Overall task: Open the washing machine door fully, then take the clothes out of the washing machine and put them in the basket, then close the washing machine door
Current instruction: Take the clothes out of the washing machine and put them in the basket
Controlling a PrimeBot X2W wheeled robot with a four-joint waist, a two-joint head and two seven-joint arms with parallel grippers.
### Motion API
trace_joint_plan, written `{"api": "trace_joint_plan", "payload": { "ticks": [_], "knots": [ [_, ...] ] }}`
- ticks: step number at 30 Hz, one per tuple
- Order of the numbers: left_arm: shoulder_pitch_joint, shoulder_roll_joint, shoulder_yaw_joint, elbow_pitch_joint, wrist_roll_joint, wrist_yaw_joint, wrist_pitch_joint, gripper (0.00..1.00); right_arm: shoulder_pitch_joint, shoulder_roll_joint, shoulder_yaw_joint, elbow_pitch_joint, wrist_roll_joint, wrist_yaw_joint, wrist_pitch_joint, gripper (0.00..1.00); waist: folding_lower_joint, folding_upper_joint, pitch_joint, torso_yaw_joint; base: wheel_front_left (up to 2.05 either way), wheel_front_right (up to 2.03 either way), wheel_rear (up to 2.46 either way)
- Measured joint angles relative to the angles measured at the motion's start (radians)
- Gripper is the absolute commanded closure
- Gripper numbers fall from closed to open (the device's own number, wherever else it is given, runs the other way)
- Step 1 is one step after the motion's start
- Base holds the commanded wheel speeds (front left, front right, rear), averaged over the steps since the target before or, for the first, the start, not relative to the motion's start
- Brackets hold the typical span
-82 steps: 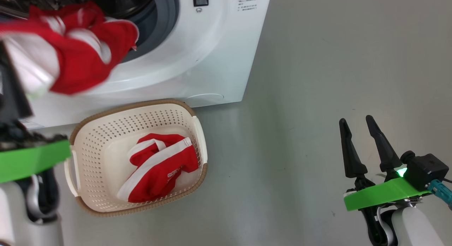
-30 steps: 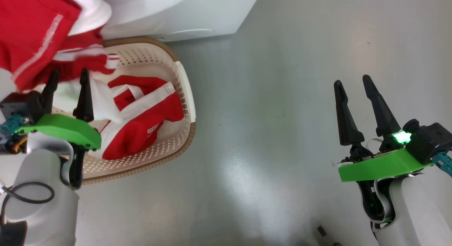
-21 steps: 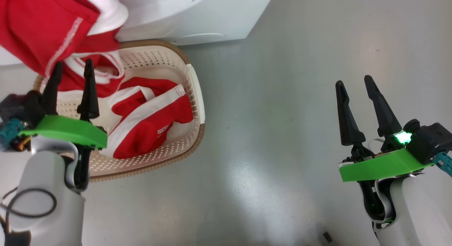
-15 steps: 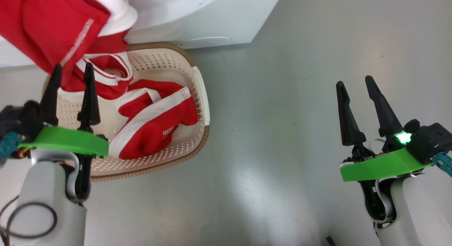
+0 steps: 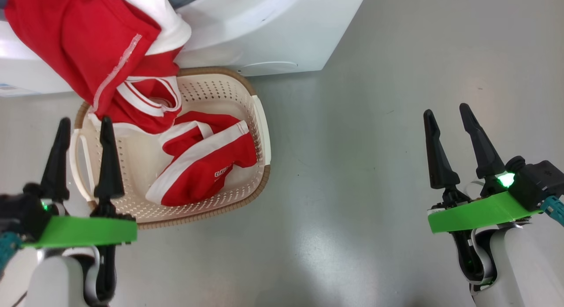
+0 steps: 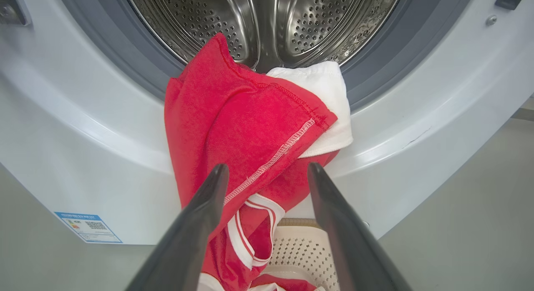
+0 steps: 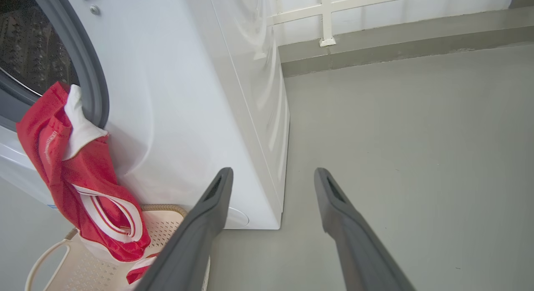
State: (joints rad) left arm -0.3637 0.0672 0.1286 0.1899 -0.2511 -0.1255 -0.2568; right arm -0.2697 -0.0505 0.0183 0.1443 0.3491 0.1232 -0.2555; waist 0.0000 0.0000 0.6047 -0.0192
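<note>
Below the head camera, a folded jersey (image 5: 207, 166) lies in the basket (image 5: 263, 135). A hanging jersey (image 5: 88, 47) drapes off the washer (image 5: 273, 29) lip, tail in the basket, its top probably caught. Left tool (image 5: 84, 122) and right tool (image 5: 446, 111) gape, empty. Left wrist: its long axis runs from drum (image 6: 187, 15) down to basket. Right wrist: same near-vertical hang.

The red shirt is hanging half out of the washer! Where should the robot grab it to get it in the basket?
Probably the bunched top of the hanging red garment, where it folds over the grey gasket. Come straight from the front with the open left gripper, which faces it. Its lower end already dangles in the basket, so freeing the top should drop it in.
</note>
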Motion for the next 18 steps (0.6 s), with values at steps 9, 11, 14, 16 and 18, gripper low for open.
{"api": "trace_joint_plan", "payload": {
  "ticks": [9, 11, 14, 16, 18],
  "knots": [
    [0.057, -0.019, 0.015, -0.038, 0.014, 0.0, 0.0, 0.0, 0.002, 0.0, 0.001, 0.001, 0.0, 0.0, 0.0, 0.0, 0.0, 0.0, -0.007, -0.002, 0.0, 0.0, 0.0],
    [0.057, -0.02, 0.016, -0.038, 0.014, 0.0, 0.0, 0.0, 0.002, 0.0, 0.001, 0.001, 0.0, 0.0, 0.0, 0.0, 0.0, 0.0, -0.008, -0.003, 0.0, 0.0, 0.0],
    [0.057, -0.021, 0.017, -0.038, 0.014, 0.0, 0.0, 0.0, 0.002, 0.0, 0.001, 0.001, 0.0, 0.0, 0.0, 0.0, 0.0001, 0.0, -0.009, -0.003, 0.0, 0.0, 0.0],
    [0.055, -0.021, 0.017, -0.042, 0.014, 0.0, 0.0, 0.0, 0.005, 0.0, 0.0, 0.001, 0.0, 0.0, 0.0, 0.0, 0.0, 0.0, -0.01, -0.002, 0.0, 0.0, 0.0],
    [0.051, -0.021, 0.013, -0.042, 0.014, 0.0, 0.0, 0.0, 0.008, 0.0, 0.0, 0.001, 0.0, 0.0, 0.0, 0.0, 0.0, 0.0, -0.009, 0.0, 0.0, 0.0, 0.0]
  ]
}}
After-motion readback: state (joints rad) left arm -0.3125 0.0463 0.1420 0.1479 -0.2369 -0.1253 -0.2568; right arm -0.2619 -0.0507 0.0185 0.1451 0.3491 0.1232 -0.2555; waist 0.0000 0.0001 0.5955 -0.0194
